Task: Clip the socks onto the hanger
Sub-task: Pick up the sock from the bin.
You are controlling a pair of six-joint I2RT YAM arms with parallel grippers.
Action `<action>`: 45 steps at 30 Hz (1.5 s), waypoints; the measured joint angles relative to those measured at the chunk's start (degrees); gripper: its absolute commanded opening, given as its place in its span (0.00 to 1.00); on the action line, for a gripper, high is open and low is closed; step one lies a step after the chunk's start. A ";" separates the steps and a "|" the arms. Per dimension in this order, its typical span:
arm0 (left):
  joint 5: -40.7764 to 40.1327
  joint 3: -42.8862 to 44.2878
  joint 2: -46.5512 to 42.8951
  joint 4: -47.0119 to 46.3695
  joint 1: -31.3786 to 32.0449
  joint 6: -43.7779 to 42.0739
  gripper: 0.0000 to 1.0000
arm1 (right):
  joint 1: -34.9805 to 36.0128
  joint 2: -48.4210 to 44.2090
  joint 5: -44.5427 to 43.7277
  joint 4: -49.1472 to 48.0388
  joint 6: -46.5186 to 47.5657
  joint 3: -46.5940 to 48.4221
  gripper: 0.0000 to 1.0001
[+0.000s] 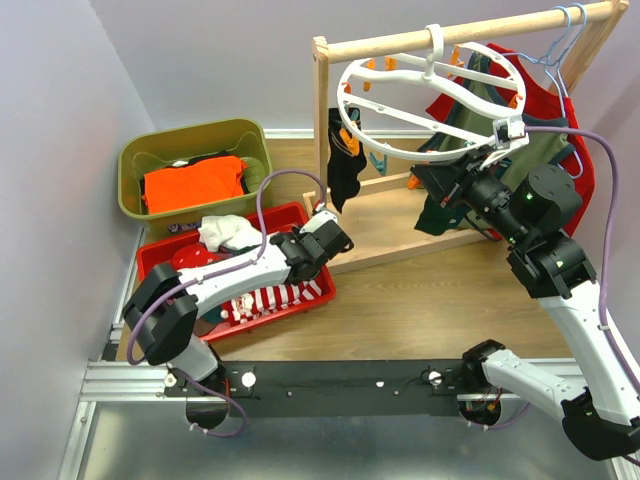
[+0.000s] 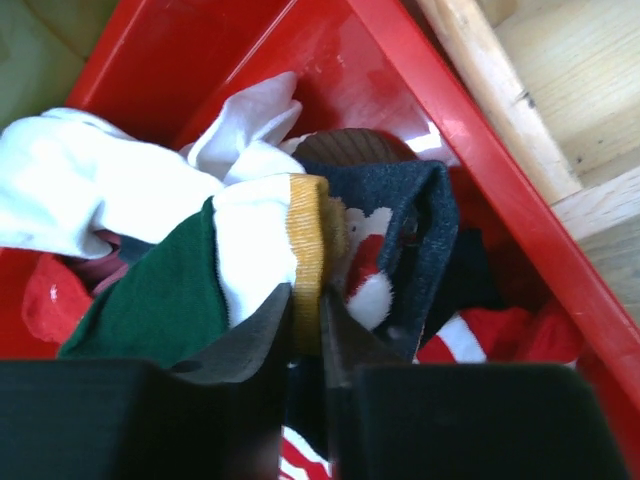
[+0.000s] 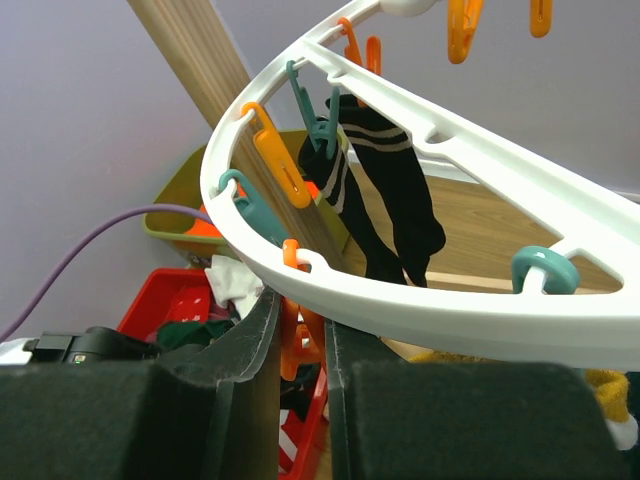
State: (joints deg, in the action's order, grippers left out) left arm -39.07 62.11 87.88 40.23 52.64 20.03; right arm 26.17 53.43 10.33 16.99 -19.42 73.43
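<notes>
The white ring hanger (image 1: 430, 100) hangs from the wooden rack, and its rim (image 3: 420, 300) crosses the right wrist view. A black striped sock (image 1: 343, 160) hangs from a teal clip (image 3: 322, 125). My right gripper (image 3: 303, 315) is just under the rim, shut on an orange clip (image 3: 312, 345); from above it (image 1: 452, 190) sits beside a dark hanging sock (image 1: 435, 212). My left gripper (image 2: 308, 312) is shut on the yellow cuff (image 2: 308, 240) of a green and white sock (image 2: 170, 290), above the pile of socks in the red tray (image 2: 480, 150).
The red tray (image 1: 160, 262) holds white, striped and dark socks. Behind it is an olive bin (image 1: 190, 140) with an orange garment (image 1: 195, 185). The wooden rack (image 1: 322, 110) stands on the table; olive and red shirts (image 1: 545, 120) hang on light-blue hangers at the right.
</notes>
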 measured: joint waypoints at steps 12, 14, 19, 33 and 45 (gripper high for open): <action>-0.63 9.64 -5.88 8.26 0.00 1.07 0.00 | 0.02 -0.11 0.02 0.00 0.00 -0.02 0.14; -0.66 10.93 -8.66 8.90 0.00 1.07 0.00 | 0.02 -0.11 0.02 -0.02 -0.02 -0.07 0.14; 1.53 13.77 -11.54 9.66 -0.02 0.31 0.00 | 0.02 -0.13 0.02 -0.02 0.00 -0.13 0.14; 28.72 25.68 -16.04 -2.89 -0.02 -9.79 0.00 | 0.00 -0.13 1.33 -1.16 0.00 -0.13 0.14; 46.18 36.92 -4.15 -3.32 0.00 -15.89 0.00 | -0.04 -0.11 4.79 -2.78 1.57 -0.13 0.14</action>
State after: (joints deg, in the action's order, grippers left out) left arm 7.11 99.02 83.72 36.91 52.64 4.14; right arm 26.13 53.32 15.11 14.22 -17.85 73.30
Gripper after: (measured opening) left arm 0.020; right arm 0.239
